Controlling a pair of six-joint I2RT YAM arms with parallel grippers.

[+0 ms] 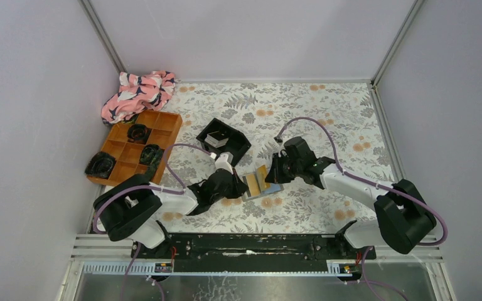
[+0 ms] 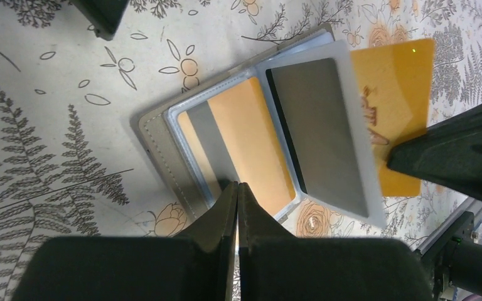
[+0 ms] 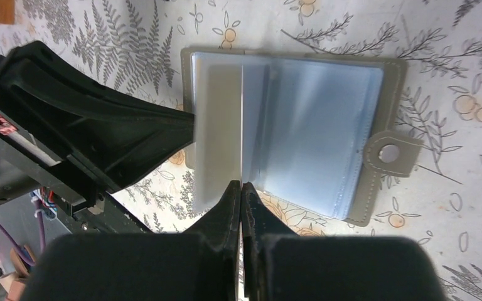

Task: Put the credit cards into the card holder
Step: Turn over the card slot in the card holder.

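Note:
The card holder (image 1: 270, 189) lies open on the floral mat between both arms, taupe cover (image 2: 163, 144) down and clear sleeves up. One gold card (image 2: 251, 138) sits in its left sleeve. A lifted sleeve page holds a grey card (image 2: 323, 132). My right gripper (image 3: 241, 185) is shut on another gold credit card (image 2: 395, 94), held at the page's outer edge and seen edge-on (image 3: 242, 125) in the right wrist view. My left gripper (image 2: 237, 186) is shut with nothing visible between its tips, which rest on the holder's near edge. The snap tab (image 3: 389, 152) lies flat on the mat.
A black square tray (image 1: 238, 145) stands just behind the holder with a pale card (image 1: 218, 142) inside. An orange compartment tray (image 1: 166, 122) with dark items sits at the back left, beside a pink patterned cloth (image 1: 138, 94). Grey walls close off the mat on three sides.

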